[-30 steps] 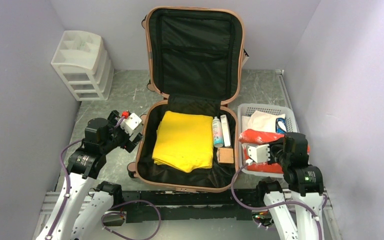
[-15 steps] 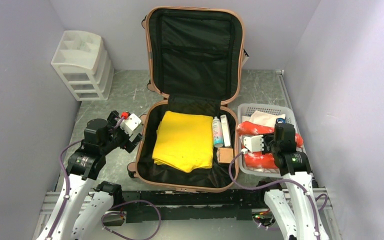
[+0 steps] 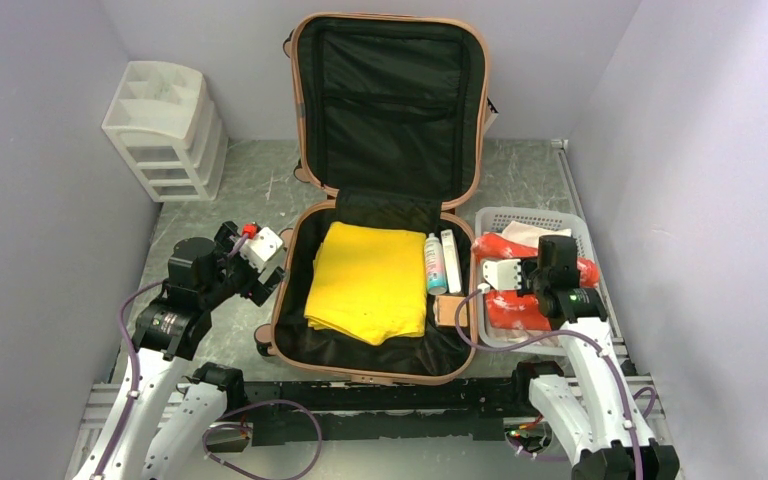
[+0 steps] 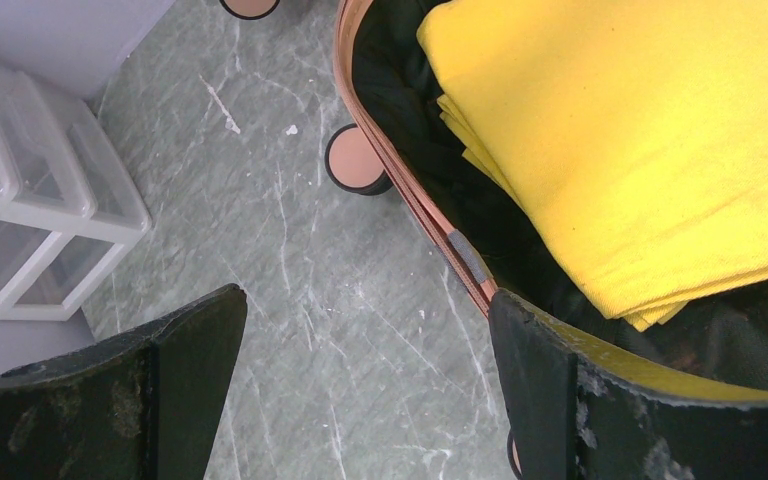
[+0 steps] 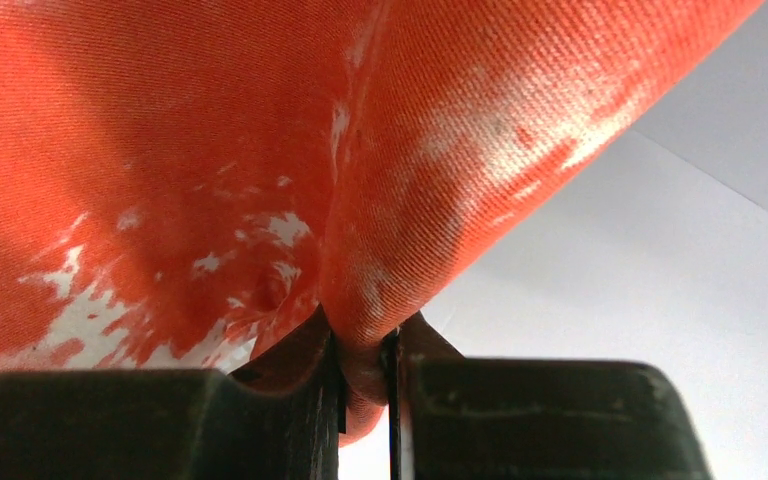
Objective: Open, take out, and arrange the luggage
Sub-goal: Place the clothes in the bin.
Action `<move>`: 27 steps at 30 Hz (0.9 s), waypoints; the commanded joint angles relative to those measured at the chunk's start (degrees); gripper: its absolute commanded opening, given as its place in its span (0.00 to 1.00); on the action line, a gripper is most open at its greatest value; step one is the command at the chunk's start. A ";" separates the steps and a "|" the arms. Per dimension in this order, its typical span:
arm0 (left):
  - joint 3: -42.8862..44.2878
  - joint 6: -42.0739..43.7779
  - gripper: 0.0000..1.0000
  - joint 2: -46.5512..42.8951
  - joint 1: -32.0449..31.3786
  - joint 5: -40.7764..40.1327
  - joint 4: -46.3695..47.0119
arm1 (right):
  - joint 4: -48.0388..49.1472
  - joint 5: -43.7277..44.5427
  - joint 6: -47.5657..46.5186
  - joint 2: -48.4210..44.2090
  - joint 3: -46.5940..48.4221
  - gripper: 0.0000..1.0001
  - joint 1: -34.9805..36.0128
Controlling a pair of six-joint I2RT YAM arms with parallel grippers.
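Observation:
The salmon-pink luggage (image 3: 390,110) lies open, its lid upright against the back wall. In its lower half are a folded yellow cloth (image 3: 370,280), a small bottle (image 3: 434,262), a white tube (image 3: 450,258) and a tan box (image 3: 450,311). My right gripper (image 3: 530,285) is over the white basket (image 3: 530,214), shut on a fold of orange-red cloth (image 5: 210,150) that fills the right wrist view around the gripper (image 5: 363,345). My left gripper (image 4: 365,295) stands open and holds nothing, over the table just left of the luggage rim (image 4: 410,195).
A white plastic drawer unit (image 3: 165,130) stands at the back left, near the left arm. White cloth and a blue item lie in the basket behind the orange cloth. A black luggage wheel (image 4: 353,160) sticks out at the left side. Walls close in on both sides.
The right gripper has moved toward the back of the basket, carrying the orange-red cloth with it. The left arm has not moved.

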 commanded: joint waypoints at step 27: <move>-0.06 -0.12 0.95 -0.83 0.96 1.20 1.45 | 2.08 -24.72 30.98 11.50 20.38 0.00 -1.38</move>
